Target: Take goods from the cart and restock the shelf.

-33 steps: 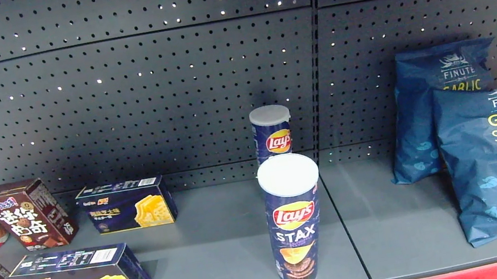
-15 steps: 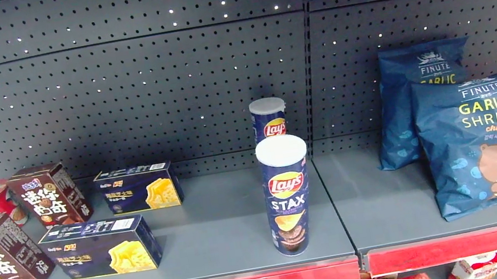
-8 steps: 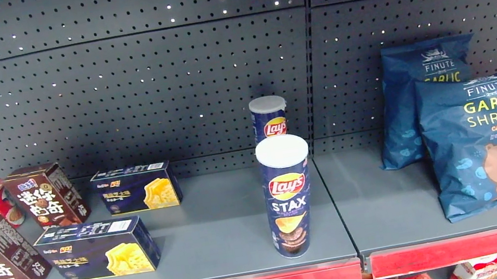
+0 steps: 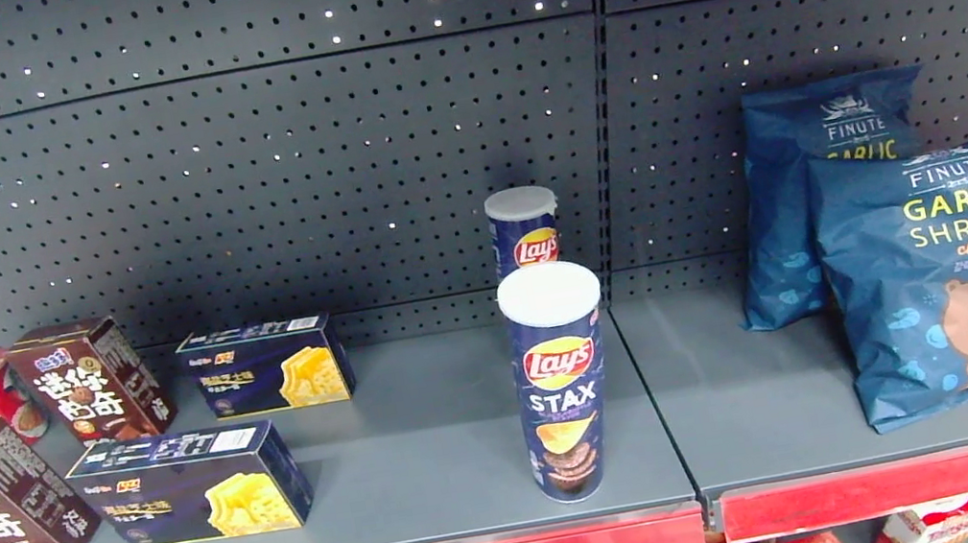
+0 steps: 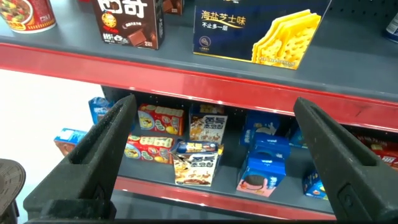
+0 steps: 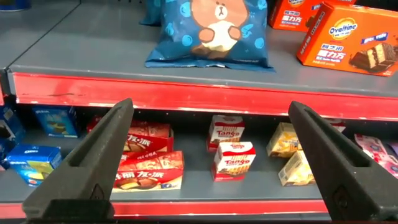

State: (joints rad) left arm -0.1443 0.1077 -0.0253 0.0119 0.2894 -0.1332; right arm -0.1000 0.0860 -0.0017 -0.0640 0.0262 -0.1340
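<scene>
Right now we hold both claws spread wide and empty. Our left gripper (image 5: 212, 99) faces the red lip of the shelf (image 4: 432, 435) below a cracker box (image 5: 261, 28). Our right gripper (image 6: 211, 103) faces the lip below the bear-printed garlic shrimp chips bag (image 6: 211, 31). On the shelf, a potato-chip can (image 4: 561, 376) stands upright near the front edge, and a second can (image 4: 523, 231) stands directly behind it, near the pegboard (image 4: 236, 175). Boxes lie to their left and chip bags lean to their right.

Grey shelf (image 4: 440, 482): near chip can (image 4: 562, 381), far chip can (image 4: 523, 231), upright, centre; cracker boxes (image 4: 198, 487) left; chip bags (image 4: 932, 278) right.
</scene>
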